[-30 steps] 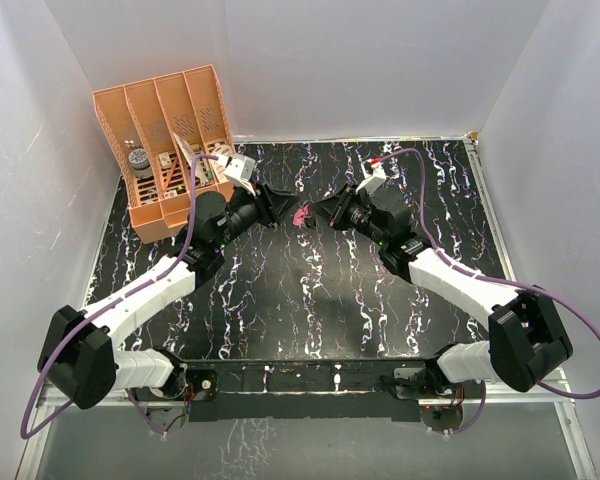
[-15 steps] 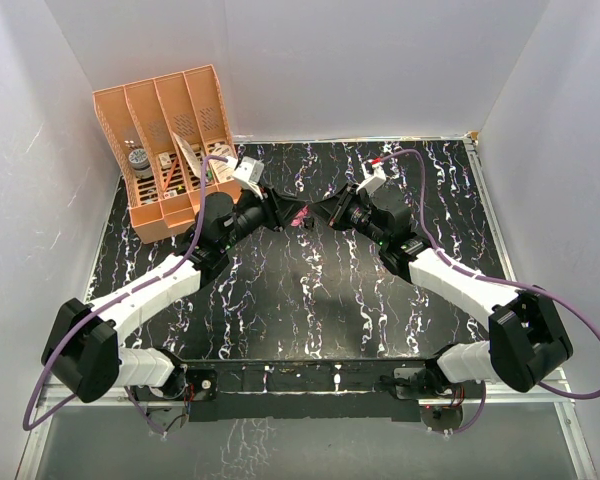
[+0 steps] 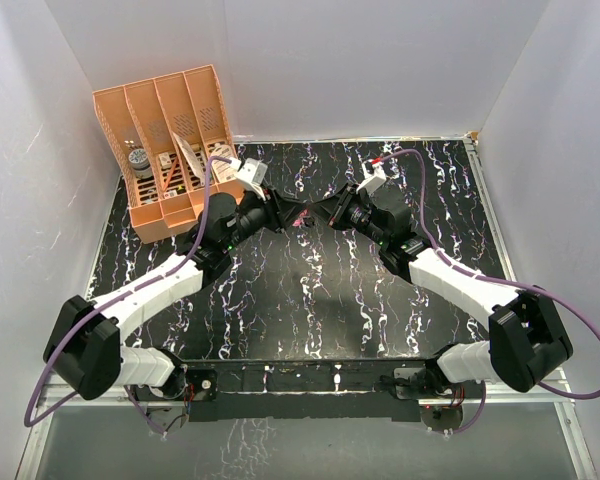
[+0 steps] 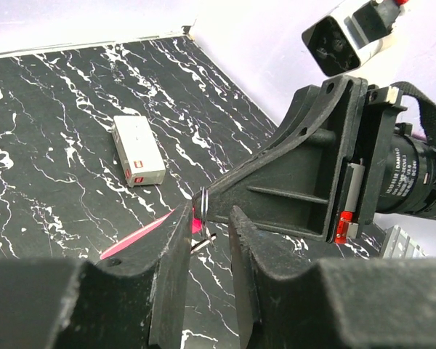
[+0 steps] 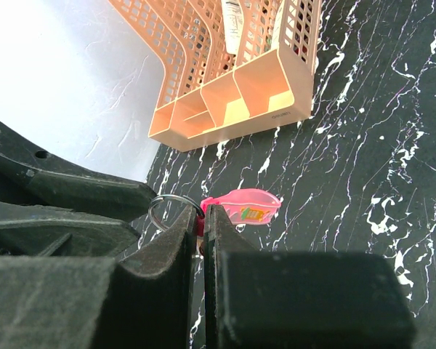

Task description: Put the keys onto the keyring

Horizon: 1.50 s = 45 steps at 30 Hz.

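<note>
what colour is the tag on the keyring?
The tag is bright pink, with a small printed patch on it. It shows clearest in the right wrist view.

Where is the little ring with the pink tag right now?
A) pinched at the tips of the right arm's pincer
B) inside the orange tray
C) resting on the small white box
A: in the right wrist view the right pincer is shut on the keyring, with the ring sticking out on one side of its tips and the pink tag on the other.
</note>
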Motion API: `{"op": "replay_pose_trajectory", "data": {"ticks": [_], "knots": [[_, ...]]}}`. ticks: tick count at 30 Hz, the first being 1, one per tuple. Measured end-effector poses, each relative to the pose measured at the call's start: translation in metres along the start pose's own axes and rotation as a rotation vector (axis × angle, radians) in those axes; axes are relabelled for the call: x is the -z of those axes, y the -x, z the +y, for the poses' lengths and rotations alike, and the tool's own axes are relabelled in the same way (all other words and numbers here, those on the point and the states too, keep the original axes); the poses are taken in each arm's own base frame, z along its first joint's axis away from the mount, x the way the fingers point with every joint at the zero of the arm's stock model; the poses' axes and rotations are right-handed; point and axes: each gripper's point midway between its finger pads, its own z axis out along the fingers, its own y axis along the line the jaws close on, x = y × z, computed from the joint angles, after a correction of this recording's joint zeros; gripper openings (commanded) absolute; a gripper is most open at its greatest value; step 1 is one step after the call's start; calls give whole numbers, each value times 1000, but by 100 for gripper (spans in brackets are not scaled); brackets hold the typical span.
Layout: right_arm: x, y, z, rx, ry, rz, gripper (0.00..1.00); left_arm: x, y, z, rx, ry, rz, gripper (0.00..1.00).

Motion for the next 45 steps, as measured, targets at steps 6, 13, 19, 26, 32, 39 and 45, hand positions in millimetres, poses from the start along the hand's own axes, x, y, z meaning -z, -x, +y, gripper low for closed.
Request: {"op": "replay_pose_trajectory", "data": {"ticks": [6,13,19,26,32,39,45], "knots": [[0,0,0,-8,0,0,0,-2,-7,2,3,2,14,24],[1,1,2,-15,3,-3,0,-2,-12,3,5,3,24,23],[1,2,3,-15,6,-6,0,-3,-13,4,5,4,24,20],[1,2,3,-15,8,-6,0,-5,-13,3,4,0,18,16],[1,2,3,-15,7,-6,0,-9,-19,6,9,0,29,13],[2,4,4,-14,11,-11,0,-10,-17,3,6,-10,19,10],[2,5,5,-14,13,-15,0,-10,-14,2,4,-15,8,0]]}}
